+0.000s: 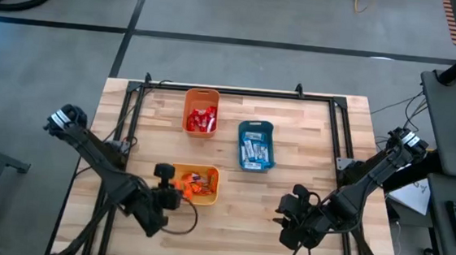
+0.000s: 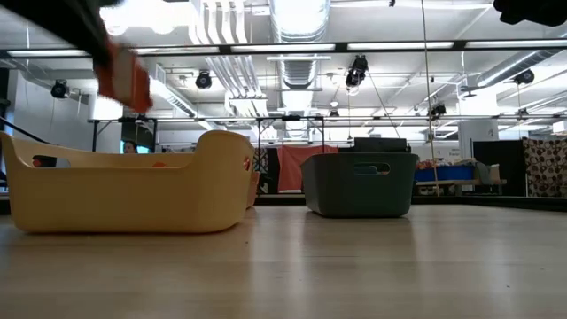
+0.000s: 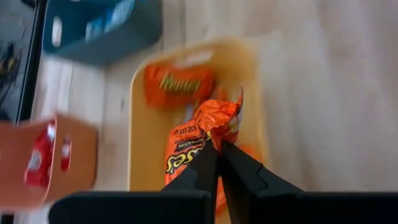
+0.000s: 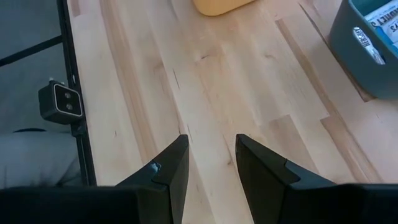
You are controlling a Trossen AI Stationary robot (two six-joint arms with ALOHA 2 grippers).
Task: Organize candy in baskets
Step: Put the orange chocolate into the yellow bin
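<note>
My left gripper (image 1: pixel 176 190) is over the near left part of the yellow basket (image 1: pixel 210 198), shut on an orange candy bar (image 3: pixel 199 134). More orange candy (image 3: pixel 177 84) lies in that basket. The orange basket (image 1: pixel 201 111) holds red candy; the teal-blue basket (image 1: pixel 255 144) holds light blue candy. My right gripper (image 4: pixel 211 155) is open and empty above bare table near the front right. My left gripper pinches the orange candy bar's crimped wrapper end (image 3: pixel 214 127) between its two fingertips. The bar hangs above the yellow basket's inside; in the low view it (image 2: pixel 124 75) shows lifted well above the basket's rim.
The three baskets stand in the table's middle: orange far left, teal-blue to its right, yellow nearest. Black frame rails (image 1: pixel 136 104) run along the table's left and right sides. Bare wood (image 1: pixel 245 226) lies between the two grippers.
</note>
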